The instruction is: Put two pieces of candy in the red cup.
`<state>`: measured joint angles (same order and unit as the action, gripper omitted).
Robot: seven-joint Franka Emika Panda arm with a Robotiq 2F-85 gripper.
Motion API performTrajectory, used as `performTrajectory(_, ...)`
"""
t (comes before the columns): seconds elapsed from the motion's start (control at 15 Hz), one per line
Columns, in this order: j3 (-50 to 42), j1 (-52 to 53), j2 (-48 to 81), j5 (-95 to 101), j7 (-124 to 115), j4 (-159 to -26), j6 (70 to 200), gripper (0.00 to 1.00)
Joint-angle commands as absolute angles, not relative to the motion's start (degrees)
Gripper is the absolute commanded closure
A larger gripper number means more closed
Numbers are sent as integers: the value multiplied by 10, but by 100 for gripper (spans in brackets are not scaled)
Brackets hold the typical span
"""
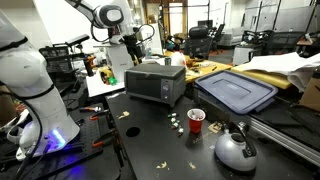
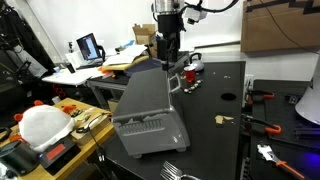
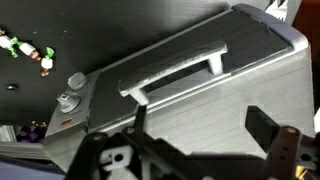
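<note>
Black table (image 1: 160,150), cluttered lab. My gripper (image 3: 200,128) hangs above one toaster oven (image 1: 155,82), jaws wide, holding nothing. One red cup (image 1: 196,120) stands near one kettle (image 1: 235,150). The pieces of candy (image 1: 173,119) lie just beside the cup, toward the oven, too small to count.

In an exterior view the white arm (image 1: 92,12) enters from the upper left of the frame, bends at a rounded joint and turns downward. Its dark gripper (image 1: 133,52) hangs below the wrist and points straight down, left of centre in the upper half. In an exterior view the arm (image 2: 195,8) reaches in along the top edge, and the gripper (image 2: 166,48) drops vertically at top centre. In the wrist view the gripper (image 3: 200,128) fills the bottom edge; its two black fingers (image 3: 262,122) stand wide apart with nothing between them.
</note>
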<state>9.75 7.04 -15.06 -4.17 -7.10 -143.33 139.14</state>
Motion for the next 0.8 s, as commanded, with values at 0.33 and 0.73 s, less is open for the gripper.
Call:
performTrajectory(0.33, 66, 27, -155, 0, -95, -1438, 1393, 0)
performTrajectory(0.73, 47, -3, -154, 28, -99, -1448, 1389, 0)
